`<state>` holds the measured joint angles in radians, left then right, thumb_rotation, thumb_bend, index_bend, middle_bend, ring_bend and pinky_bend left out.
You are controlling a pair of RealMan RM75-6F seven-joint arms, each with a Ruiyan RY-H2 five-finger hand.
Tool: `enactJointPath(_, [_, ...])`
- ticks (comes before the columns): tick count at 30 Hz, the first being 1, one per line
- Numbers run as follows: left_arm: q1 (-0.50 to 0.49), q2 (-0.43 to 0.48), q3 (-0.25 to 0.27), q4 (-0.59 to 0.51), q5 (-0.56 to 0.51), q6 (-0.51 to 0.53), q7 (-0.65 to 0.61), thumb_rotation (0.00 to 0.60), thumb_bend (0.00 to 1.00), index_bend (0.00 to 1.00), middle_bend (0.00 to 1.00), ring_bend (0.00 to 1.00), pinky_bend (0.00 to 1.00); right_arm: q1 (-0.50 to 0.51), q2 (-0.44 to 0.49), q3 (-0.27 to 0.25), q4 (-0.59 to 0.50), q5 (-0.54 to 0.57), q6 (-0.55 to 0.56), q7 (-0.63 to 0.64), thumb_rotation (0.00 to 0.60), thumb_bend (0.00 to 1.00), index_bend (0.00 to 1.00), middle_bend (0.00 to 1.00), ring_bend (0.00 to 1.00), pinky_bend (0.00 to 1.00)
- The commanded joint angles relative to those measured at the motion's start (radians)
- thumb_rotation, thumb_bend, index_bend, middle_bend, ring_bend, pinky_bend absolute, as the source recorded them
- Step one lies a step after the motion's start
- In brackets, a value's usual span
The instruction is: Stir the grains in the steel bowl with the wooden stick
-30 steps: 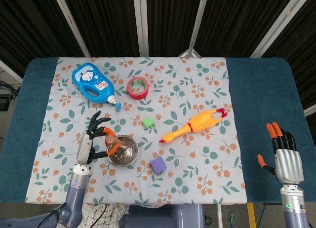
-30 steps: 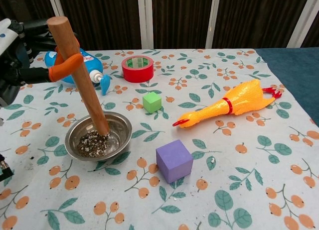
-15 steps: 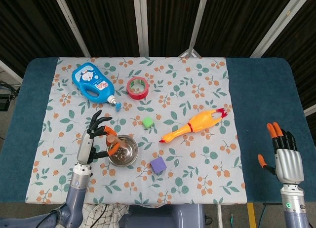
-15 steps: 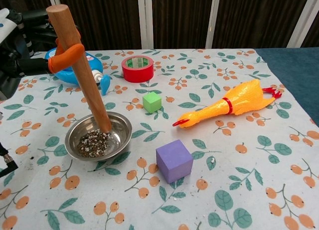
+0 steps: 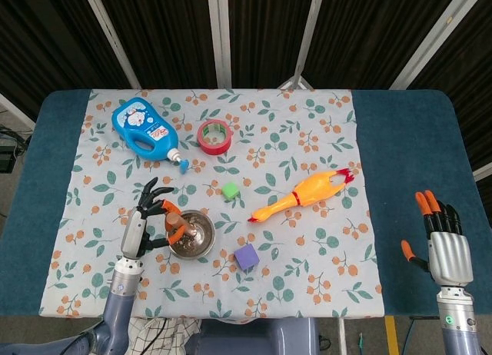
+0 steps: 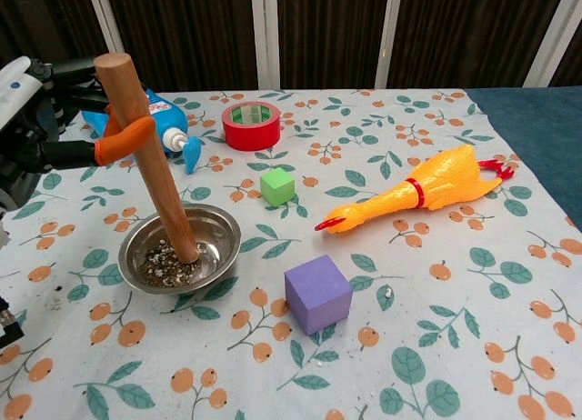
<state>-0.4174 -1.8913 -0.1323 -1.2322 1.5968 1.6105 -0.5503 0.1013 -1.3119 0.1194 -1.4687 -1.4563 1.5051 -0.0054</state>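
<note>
— Where does the head view look from?
— From high above, almost straight down, taking in the whole table (image 5: 407,140) from far edge to near edge, with both hands at the bottom of the picture.

— And the chest view?
— Low and close at the near edge, facing the far side at a shallow slant.

— What do the two share?
— The floral cloth (image 6: 436,284) and what stands on it: steel bowl (image 5: 192,234), red tape roll (image 6: 251,125), rubber chicken (image 5: 301,194), both cubes.
</note>
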Motion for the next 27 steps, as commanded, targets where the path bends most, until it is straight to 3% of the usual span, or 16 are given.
enactJointPath(1, [0.004,-0.005,0.003,0.009,-0.004,-0.004,-0.004,0.600,0.82,0.64,0.78,0.23,0.00,0.000,0.000,0.000,0.000,0.000,0.000,0.000,0.600,0.35,0.00,0.00,0.00,0.00])
enactJointPath(16, [0.009,-0.012,0.001,0.032,0.001,-0.004,-0.017,0.600,0.82,0.64,0.78,0.23,0.00,0.000,0.000,0.000,0.000,-0.001,0.001,0.000,0.600,0.35,0.00,0.00,0.00,0.00])
enactJointPath(27, [-0.013,0.049,-0.041,-0.075,0.033,0.020,0.023,0.600,0.82,0.64,0.78,0.23,0.00,-0.001,0.001,0.000,-0.001,0.000,0.002,0.002,0.600,0.35,0.00,0.00,0.00,0.00])
